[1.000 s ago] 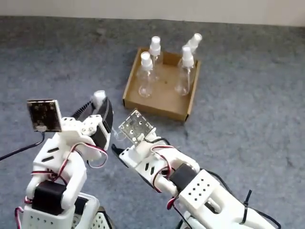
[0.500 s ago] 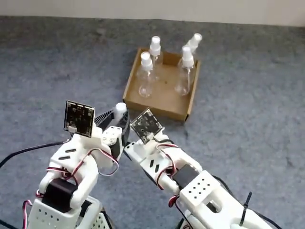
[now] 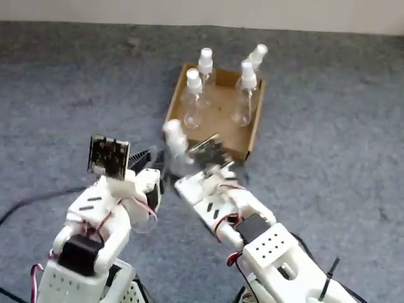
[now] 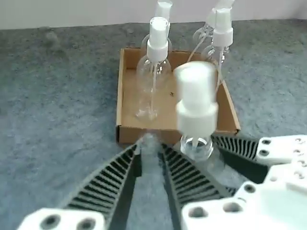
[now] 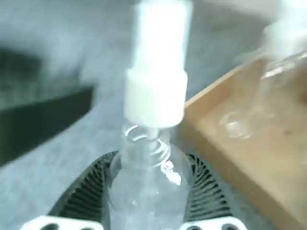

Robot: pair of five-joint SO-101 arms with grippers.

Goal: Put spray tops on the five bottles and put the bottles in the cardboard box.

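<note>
A clear bottle [image 5: 146, 179] with a white spray top [image 5: 156, 91] on it stands upright between the fingers of my right gripper [image 5: 148, 163], which is shut on its body. In the high view this bottle [image 3: 174, 140] is just in front of the cardboard box [image 3: 255, 129], at its near left corner. My left gripper [image 4: 149, 143] sits beside the bottle [image 4: 195, 143], shut with nothing in it. Several capped bottles [image 3: 192, 101] stand inside the box, one at the far right corner leaning.
Grey carpet surrounds the box on all sides. Both arm bases fill the near edge of the high view. The box's near half [image 4: 168, 110] has bare cardboard floor between the standing bottles.
The left gripper carried the spray top rightward to the bottle and let go of it. The right gripper, holding the capped bottle, has moved toward the box.
</note>
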